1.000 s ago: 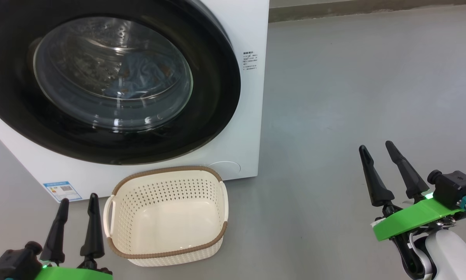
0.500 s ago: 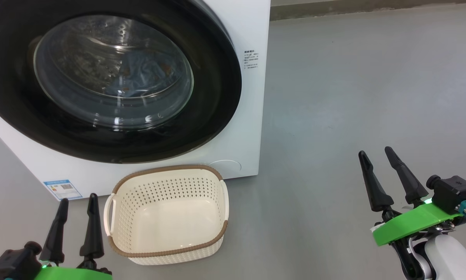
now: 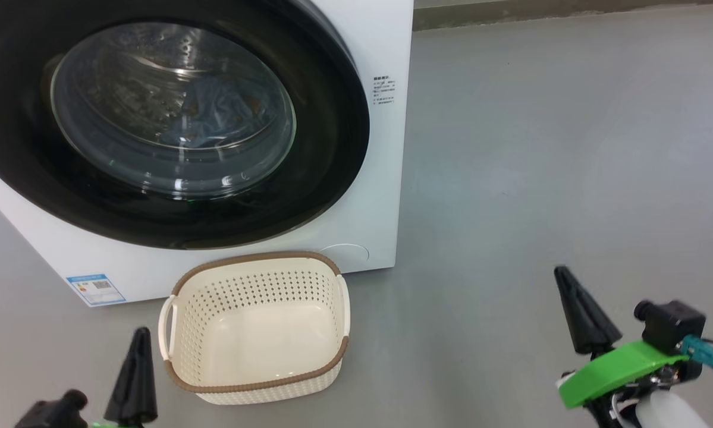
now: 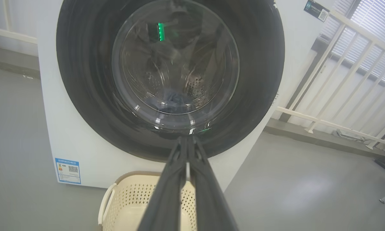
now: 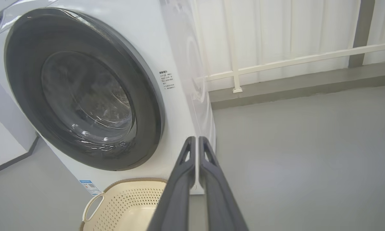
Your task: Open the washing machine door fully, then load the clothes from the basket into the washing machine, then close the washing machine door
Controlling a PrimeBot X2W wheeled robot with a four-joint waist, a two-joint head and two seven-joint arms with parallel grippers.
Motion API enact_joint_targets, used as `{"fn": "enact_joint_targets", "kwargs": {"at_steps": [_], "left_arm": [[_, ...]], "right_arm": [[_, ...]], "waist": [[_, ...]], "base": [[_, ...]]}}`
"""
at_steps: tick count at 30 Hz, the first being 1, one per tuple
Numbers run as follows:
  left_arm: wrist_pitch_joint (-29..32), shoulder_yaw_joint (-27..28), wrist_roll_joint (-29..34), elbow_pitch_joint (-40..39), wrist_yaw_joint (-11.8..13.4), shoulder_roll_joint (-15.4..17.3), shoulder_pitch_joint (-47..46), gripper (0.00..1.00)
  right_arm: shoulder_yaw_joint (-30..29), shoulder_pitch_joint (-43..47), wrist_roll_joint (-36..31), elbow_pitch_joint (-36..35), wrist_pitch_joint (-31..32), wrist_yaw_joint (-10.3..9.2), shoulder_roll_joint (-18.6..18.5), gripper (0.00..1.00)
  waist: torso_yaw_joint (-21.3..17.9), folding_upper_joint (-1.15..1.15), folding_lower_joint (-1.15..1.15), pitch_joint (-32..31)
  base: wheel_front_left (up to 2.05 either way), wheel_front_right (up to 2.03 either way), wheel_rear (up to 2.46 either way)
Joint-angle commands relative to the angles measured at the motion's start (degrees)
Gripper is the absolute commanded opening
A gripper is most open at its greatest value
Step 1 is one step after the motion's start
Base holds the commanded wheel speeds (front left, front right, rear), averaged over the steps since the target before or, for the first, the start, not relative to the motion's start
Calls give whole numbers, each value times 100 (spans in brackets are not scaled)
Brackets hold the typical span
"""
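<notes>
Clothes (image 3: 213, 113), probably soft, light and limp, best pinched at a raised fold, lie behind the closed washing machine door (image 3: 332, 148) in the head view; the basket (image 3: 255, 285) sits bare below that door; the left gripper (image 3: 133, 380) and right gripper (image 3: 582, 315) hang lower, well apart from it. Left wrist view: fingers (image 4: 166, 192) pressed together on nothing, aimed at the door's lower rim; right wrist view: fingers (image 5: 179, 186) likewise clenched empty, right of the door.

White washing machine (image 3: 386, 148), glossy black door (image 3: 326, 119), blue clothes (image 3: 213, 113), cream perforated basket (image 3: 255, 285) with brown rim, grey floor (image 3: 540, 148).
</notes>
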Motion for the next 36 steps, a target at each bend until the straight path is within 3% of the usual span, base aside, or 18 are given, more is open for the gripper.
{"fn": "enact_joint_targets", "kwargs": {"at_steps": [1, 6, 11, 36], "left_arm": [[25, 16, -74, -45, 0, 20, -30, 0], [111, 56, -322, -54, -1, -3, -35, 0], [194, 95, -568, -52, -2, -26, -48, 0], [615, 296, -1796, -59, -6, -142, -114, 0]], "right_arm": [[-27, -41, 75, -49, 22, 0, -15, 0], [-99, -17, 328, -73, 103, -1, 22, 0], [-172, -1, 578, -84, 184, -1, 60, 0], [-544, 79, 1819, -162, 593, -4, 255, 0]], "waist": [[2, 0, 0, 0], [10, 0, 13, -16], [17, 0, 1, -10], [53, 0, 0, -22]], "base": [[0, 0, 0], [0, 0, 0], [0, 0, 0], [0, 0, 0]]}}
